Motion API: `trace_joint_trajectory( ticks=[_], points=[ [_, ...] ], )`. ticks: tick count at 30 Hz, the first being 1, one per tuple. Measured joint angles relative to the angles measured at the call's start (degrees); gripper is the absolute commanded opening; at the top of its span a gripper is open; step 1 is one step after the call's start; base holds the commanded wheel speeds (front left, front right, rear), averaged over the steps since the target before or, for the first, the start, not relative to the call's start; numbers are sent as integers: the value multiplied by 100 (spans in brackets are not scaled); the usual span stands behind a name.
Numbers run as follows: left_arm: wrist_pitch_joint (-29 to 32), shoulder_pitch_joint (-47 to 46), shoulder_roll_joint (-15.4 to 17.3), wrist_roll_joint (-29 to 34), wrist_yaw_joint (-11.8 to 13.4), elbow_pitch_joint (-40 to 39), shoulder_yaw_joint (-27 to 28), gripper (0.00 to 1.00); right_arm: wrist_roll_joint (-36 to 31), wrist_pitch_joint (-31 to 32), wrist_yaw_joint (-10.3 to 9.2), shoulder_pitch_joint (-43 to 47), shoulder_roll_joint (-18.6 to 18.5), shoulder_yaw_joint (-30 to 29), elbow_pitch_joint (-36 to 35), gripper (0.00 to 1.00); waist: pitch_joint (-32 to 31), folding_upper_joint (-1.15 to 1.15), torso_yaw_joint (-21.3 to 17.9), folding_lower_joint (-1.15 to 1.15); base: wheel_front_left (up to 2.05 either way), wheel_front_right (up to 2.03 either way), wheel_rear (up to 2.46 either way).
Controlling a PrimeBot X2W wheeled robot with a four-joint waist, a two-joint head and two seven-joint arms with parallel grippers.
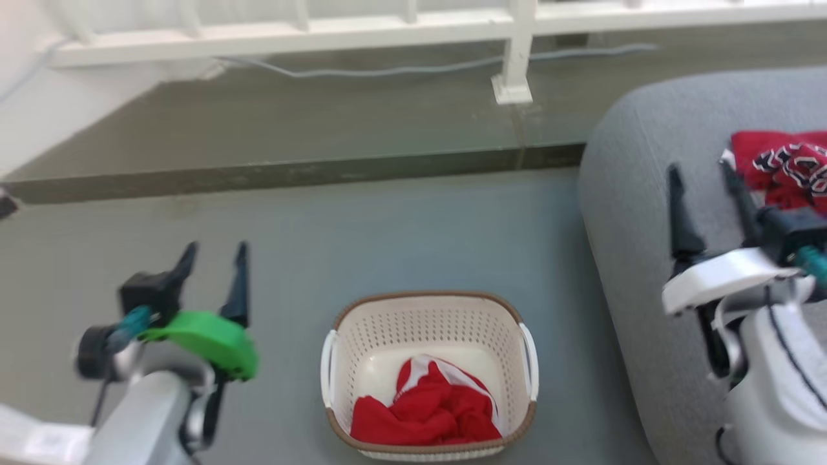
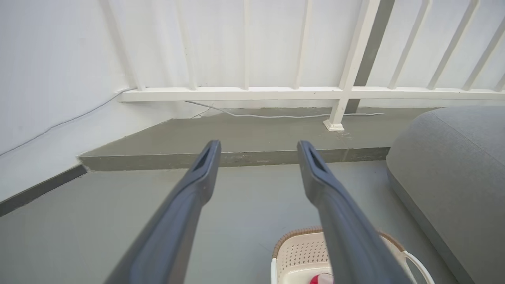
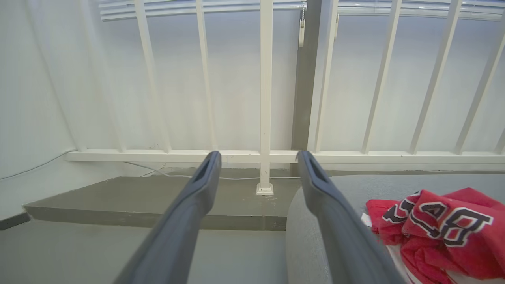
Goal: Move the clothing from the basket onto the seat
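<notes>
Status check, task roughly half done. One red garment with black-and-white lettering (image 1: 785, 168) lies bunched on the grey seat (image 1: 633, 194), at the right of the head view and near the seat's far edge. In the right wrist view it sits just right of the fingers, not touching them. The second red garment (image 1: 429, 407), showing white trim, lies crumpled in the bottom of the basket (image 1: 426, 298), towards the near wall. The basket stands on the floor just beside the seat, between the two arms. The left gripper (image 1: 217, 247) hangs over bare floor to the left of the basket, fingers spread wide with nothing between them. The right gripper (image 1: 699, 166) hovers over the seat beside the lettered garment, fingers also spread and empty. Neither hand touches any cloth. Judgement: one piece delivered, one left to move. What is left is a reach down into the basket, a pinch on the crumpled cloth, a lift clear of the rim, and a carry across to the seat. Either arm looks within reach; the left one looks down on the basket's rim in its wrist view. The head view is somewhat blurred, so fine folds in the cloth cannot be read.
</notes>
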Motion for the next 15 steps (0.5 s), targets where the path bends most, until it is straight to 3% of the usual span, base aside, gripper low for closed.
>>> trace_joint_trajectory(
  ticks=[5,15],
  points=[
    [0,439,177,127,1,-30,556,100,-46,0,-84,288,213,193,-194,100,-259,0,138,0,0,0,0],
    [0,1128,93,475,1,-511,1116,100,-96,0,-267,915,337,277,-604,100,-416,0,192,0,0,0,0]
  ],
)
